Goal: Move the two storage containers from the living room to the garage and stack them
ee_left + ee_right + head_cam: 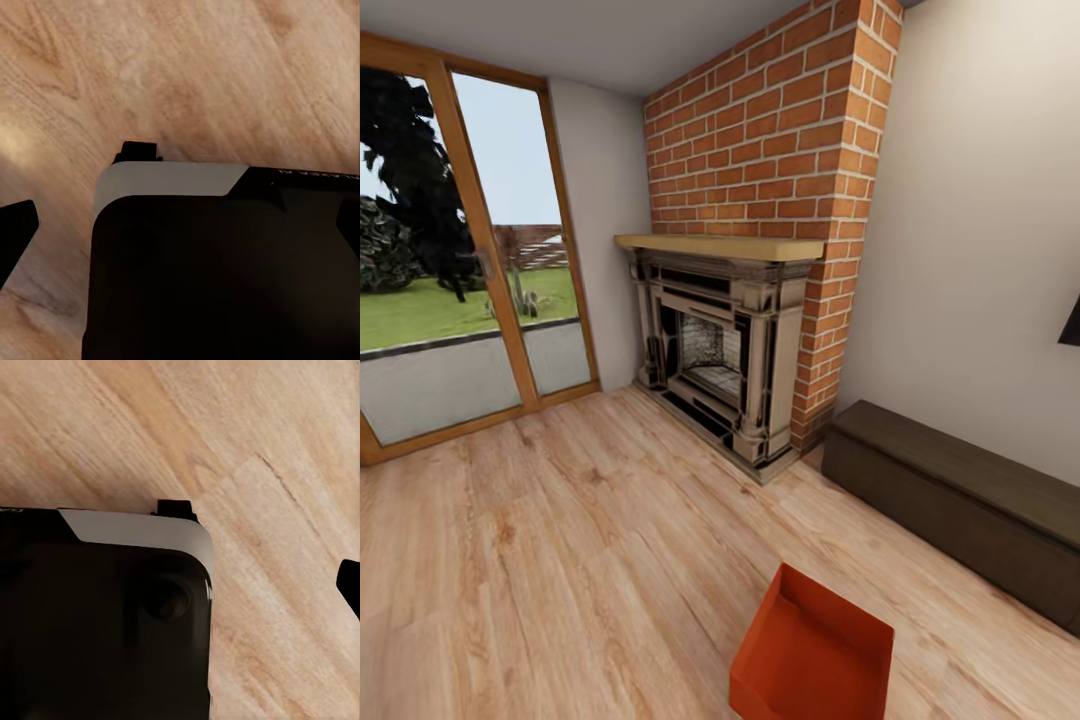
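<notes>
Storage container point(812, 650): one in the head view; orange-red, lidless, tapering walls; upright on the wood-plank floor point(560, 560) of the living room, low in that view and just ahead of the robot, set cornerwise to it; well apart from the fireplace, nearer the cabinet but not touching it; nothing inside that can be seen.
Second storage container: the task calls for two; count seen here is one.
Left arm fingers: one dark tip point(15, 232) shows at the edge of the left wrist view above bare planks; whether spread or closed, I cannot tell; nothing seen held.
Right arm fingers: one dark tip point(349, 581) at the edge of the right wrist view, also above planks; state likewise cannot be told; nothing seen held.
Robot body point(225, 270): black housing with a pale-grey edge, close under both wrist cameras.
Fireplace point(725, 350): one; red brick chimney breast, pale mantel shelf, dark hearth opening.
Low dark cabinet point(960, 510): one; along the right-hand wall.
Glazed door point(460, 270): one, two panes, wood-framed; lawn beyond.
Wall TV point(1071, 325): one black corner at the picture's edge.
Risk, approach: likely; container sits skewed, so a straight reach may catch a corner and shove it.
Risk, grip: tapering walls could slip from a shallow pinch; a rim hold may tilt it.
Risk, task: garage not in sight; carrying one bin and missing the other leaves no stack.
</notes>
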